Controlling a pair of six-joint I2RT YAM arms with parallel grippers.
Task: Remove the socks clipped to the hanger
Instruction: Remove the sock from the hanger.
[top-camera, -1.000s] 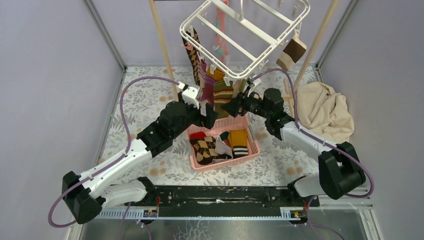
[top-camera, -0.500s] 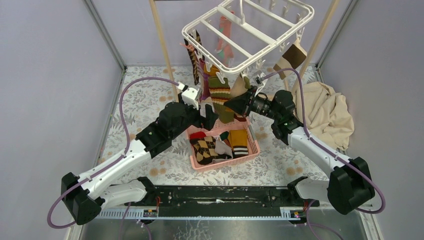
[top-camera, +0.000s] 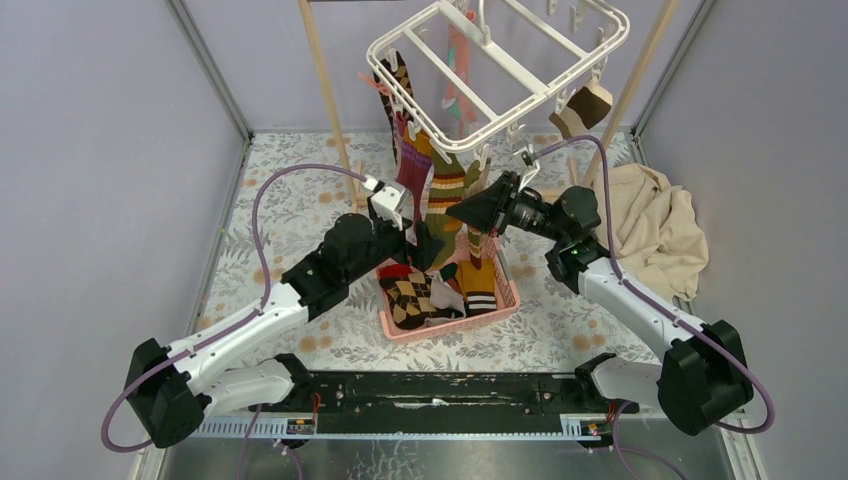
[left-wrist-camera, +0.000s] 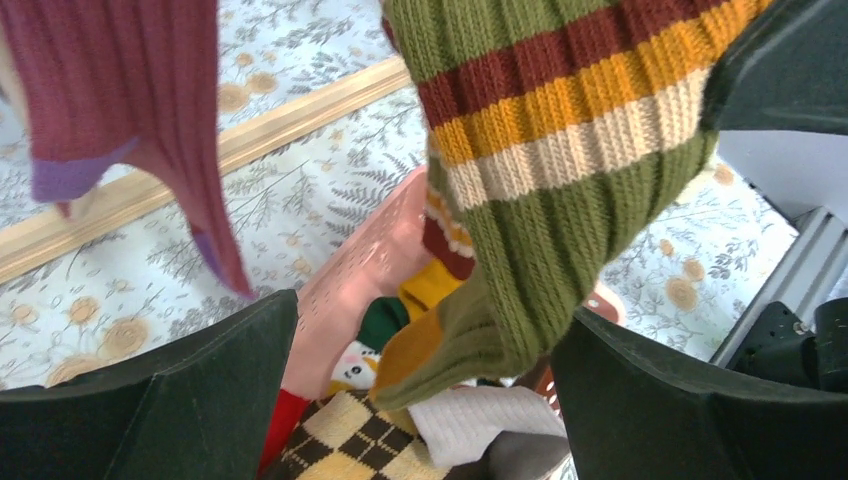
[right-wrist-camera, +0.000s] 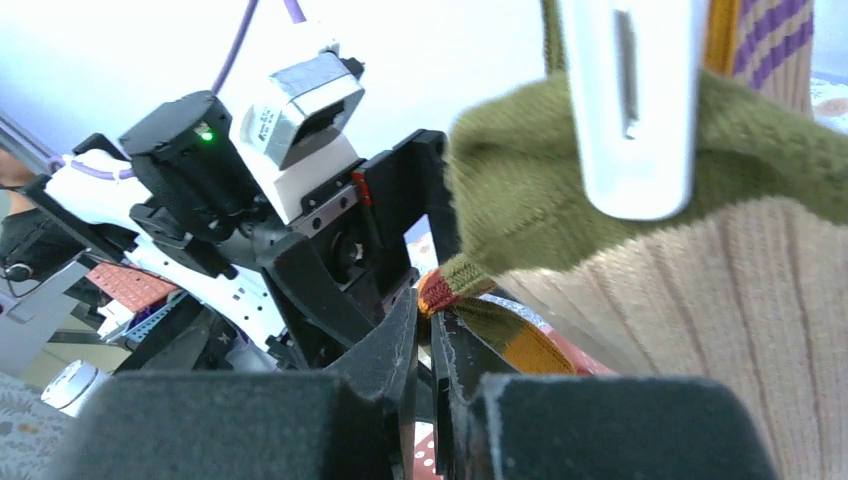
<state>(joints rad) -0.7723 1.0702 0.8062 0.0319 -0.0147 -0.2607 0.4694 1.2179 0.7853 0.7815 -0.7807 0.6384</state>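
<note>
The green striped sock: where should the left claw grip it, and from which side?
Grip the sock at its foot, below the stripes, coming level from the near left. It hangs toe down over the basket, between the fingers of the open left claw; a clip on the hanger holds its top.

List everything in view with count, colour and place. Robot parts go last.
hanger: one, white, hung high at the back
socks on the hanger: several, argyle, maroon, striped, pink, tan, dangling from clips
basket: one, pink, table centre
socks in the basket: several, argyle, mustard, red, white
cloth: one, beige, heaped at right
wooden posts: two, pale, flanking the hanger
table: one, floral cover
left gripper: black, jaws open around the green-striped sock
right gripper: black, jaws closed, beside that sock
</note>
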